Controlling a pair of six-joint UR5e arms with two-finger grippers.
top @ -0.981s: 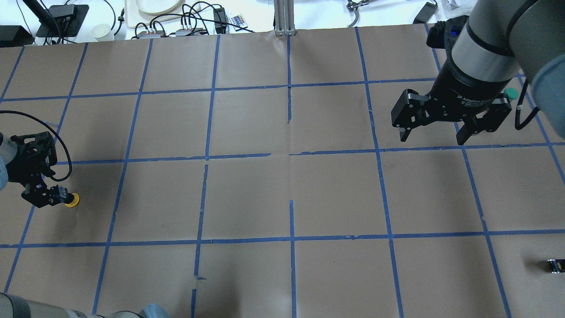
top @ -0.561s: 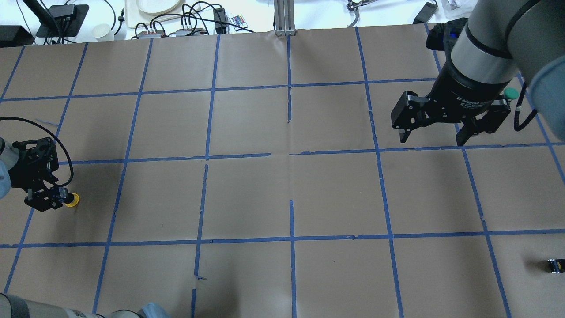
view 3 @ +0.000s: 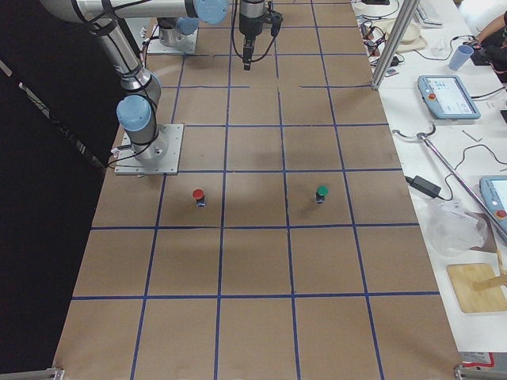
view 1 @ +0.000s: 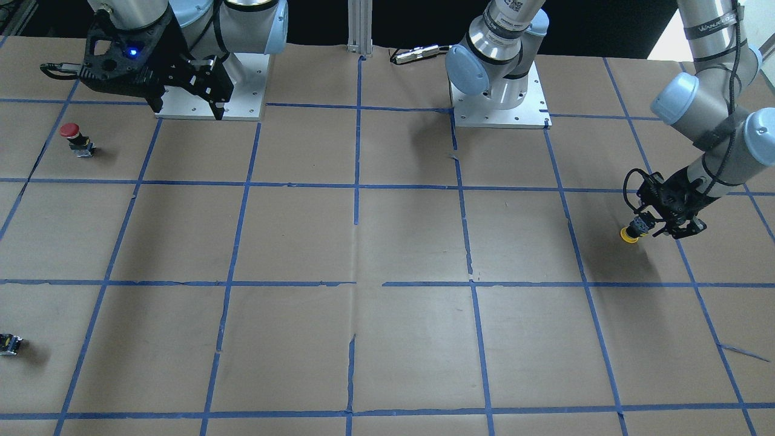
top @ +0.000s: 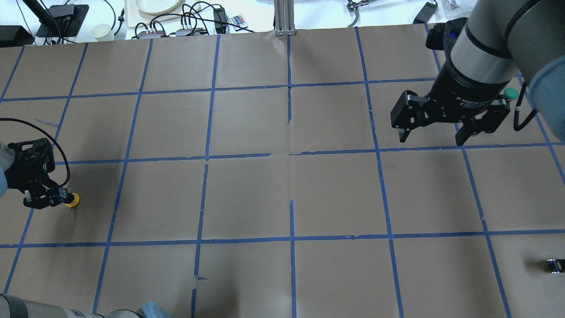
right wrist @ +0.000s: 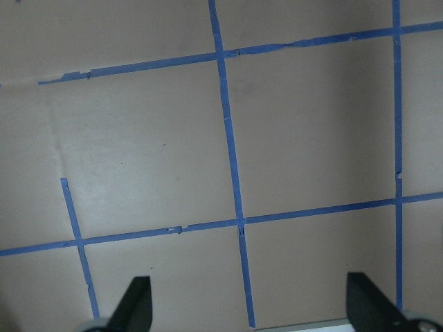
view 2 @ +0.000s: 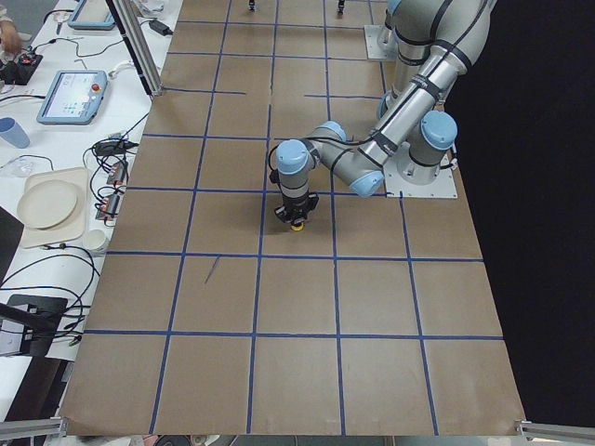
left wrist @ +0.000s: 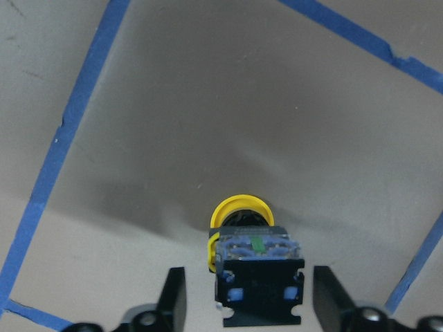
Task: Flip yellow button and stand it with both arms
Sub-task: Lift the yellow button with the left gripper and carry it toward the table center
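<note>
- Left wrist: The left gripper (left wrist: 250, 283) brackets the yellow button (left wrist: 255, 259). Its fingers (left wrist: 174, 297) are apart, with a thin gap on each side of the black body. The terminal end faces the lens and the cap lies beyond it, against the table (left wrist: 208, 104).
- Overhead: The yellow button sits near the table's left edge, cap poking out past the fingertips. The right gripper (top: 431, 140) hovers spread wide, well apart on the far right. A small block (top: 555, 265) lies by the right edge.
- Front-facing: The cap is low on the paper and the body rises toward the gripper. Whether the button rests squarely on its cap or leans cannot be told. A red button (view 1: 71, 134) stands well apart, near the right gripper.
- Exterior left: The left arm (view 2: 353, 167) comes down steeply, with yellow showing just under the gripper. Finger state cannot be judged here.
- Exterior right: The red button and a green button (view 3: 322, 192) stand cap-up, far from the action.
- Right wrist: Both fingers are set wide, with only taped paper between them.
- Step in hand, as judged: pick up the button for the turn-over. The left gripper should centre first, since the gaps look uneven. It should close on the flat flanks of the body, never the round cap, and lift straight. The cap end stays free so the right gripper can cross over and take it.
</note>
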